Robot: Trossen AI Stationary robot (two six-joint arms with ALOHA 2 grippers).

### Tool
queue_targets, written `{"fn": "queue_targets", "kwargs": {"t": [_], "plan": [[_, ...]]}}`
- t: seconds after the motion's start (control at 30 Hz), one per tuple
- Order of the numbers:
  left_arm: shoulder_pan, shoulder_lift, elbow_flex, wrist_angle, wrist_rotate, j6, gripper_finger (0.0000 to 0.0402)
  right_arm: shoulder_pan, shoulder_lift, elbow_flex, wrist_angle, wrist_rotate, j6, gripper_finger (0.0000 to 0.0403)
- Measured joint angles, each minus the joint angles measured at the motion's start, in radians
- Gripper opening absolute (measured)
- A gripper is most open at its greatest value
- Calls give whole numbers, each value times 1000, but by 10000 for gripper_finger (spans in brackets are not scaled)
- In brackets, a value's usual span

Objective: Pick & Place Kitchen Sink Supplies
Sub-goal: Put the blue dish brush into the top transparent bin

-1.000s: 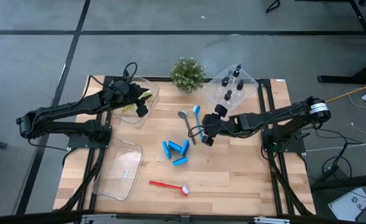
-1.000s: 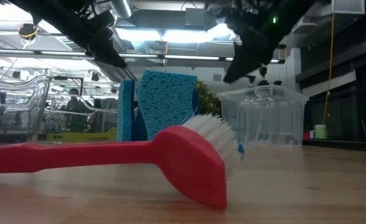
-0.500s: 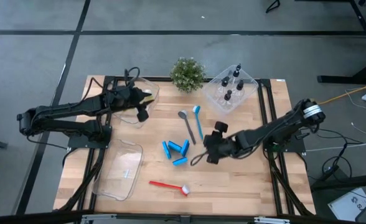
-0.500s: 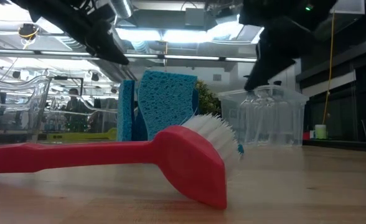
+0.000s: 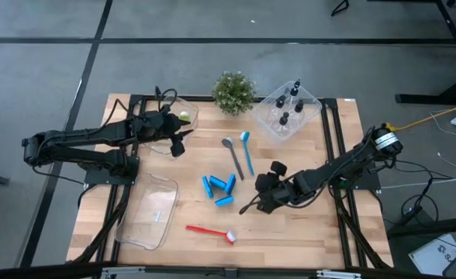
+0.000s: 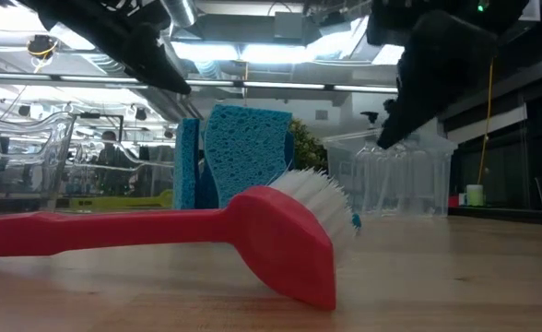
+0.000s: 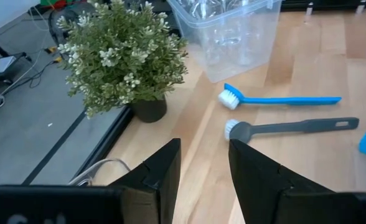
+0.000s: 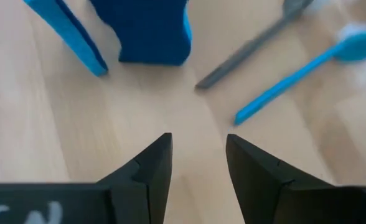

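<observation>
Several bright blue sponge pieces (image 5: pixel 219 188) lie mid-table; in the right wrist view they show as sponge pieces (image 8: pixel 152 28). Beyond them lie a grey brush (image 5: pixel 233 156) and a blue brush (image 5: pixel 247 152). A red brush (image 5: pixel 211 231) lies near the front edge. Black-capped bottles (image 5: pixel 288 108) stand in the far right bin (image 5: pixel 309 101). A yellow-green brush (image 5: pixel 184 118) rests in the far left bin (image 5: pixel 166 143). My right gripper (image 5: pixel 259 201) hovers open just right of the sponges. My left gripper (image 5: pixel 179 146) hangs open beside the far left bin, holding nothing.
A small potted plant (image 5: pixel 233 91) stands at the far edge between the two far bins. A second clear bin (image 5: pixel 152 209) sits near the table's front left. Bare wood lies right of the red brush and in front of my right gripper.
My right gripper has swung from beside the bottle bin toward the table's near edge and sunk lower, rolling its wrist, and now hangs just right of the sponges. Its fingers stay open. No object has moved.
</observation>
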Motion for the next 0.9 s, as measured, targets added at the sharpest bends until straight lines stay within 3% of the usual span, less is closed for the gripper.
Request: {"fn": "queue_targets", "kwargs": {"t": [0.17, 0.5, 0.9], "plan": [[-5, 0, 0, 0, -3, 2, 130, 0, 41, -48, 50, -27, 56, 151], [-5, 0, 0, -27, -26, 2, 130, 18, 205, -78, 212, 262, -32, 151], [-5, 0, 0, -41, -26, 0, 130, 6, 252, -78, 251, 328, 12, 151]]}}
